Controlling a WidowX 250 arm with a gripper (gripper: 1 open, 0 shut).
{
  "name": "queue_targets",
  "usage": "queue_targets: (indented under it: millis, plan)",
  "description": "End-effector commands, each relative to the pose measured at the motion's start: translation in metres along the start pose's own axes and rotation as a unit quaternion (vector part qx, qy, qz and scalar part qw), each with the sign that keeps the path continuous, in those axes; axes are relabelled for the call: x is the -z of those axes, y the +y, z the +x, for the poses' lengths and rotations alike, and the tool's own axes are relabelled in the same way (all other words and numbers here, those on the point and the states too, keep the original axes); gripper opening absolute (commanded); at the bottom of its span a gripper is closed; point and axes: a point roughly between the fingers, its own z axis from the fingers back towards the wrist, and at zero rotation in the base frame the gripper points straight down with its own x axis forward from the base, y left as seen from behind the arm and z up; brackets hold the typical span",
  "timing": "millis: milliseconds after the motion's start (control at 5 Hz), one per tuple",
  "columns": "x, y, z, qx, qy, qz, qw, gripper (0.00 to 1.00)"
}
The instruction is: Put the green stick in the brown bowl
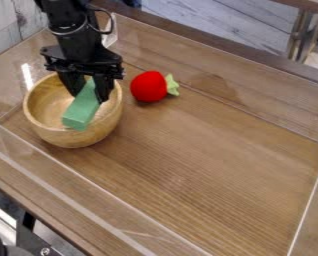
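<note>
gripper (86,88) above your brown bowl (48,125) is clamped on the green stick (83,107), whose long axis slants steeply, top end in the jaws, lower end down inside the bowl toward its near-left wall. bowl and red strawberry toy (152,86) sit apart on a wood-grain table (215,160) edged with clear panels.

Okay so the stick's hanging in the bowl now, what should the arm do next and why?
Probably open the gripper and release. The green stick is clamped at its upper end, tilted, with its lower end already inside the brown bowl, so it should drop in.
</note>
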Motion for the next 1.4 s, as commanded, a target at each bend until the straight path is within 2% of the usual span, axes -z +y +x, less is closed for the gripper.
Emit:
queue_targets:
  millis: [0,400,600,800,1200]
  plan:
    - [-0.001,0.005,0.008,-0.025,-0.015,0.011,0.9995,0.0]
    - [0.022,0.015,0.011,-0.005,-0.014,0.008,0.9999,0.0]
    - [0.01,0.013,0.019,-0.018,-0.017,0.008,0.9997,1.0]
    - [-0.006,0.009,0.029,-0.03,-0.025,0.006,0.9992,1.0]
    - [-0.012,-0.013,0.025,-0.086,-0.046,0.009,0.9952,1.0]
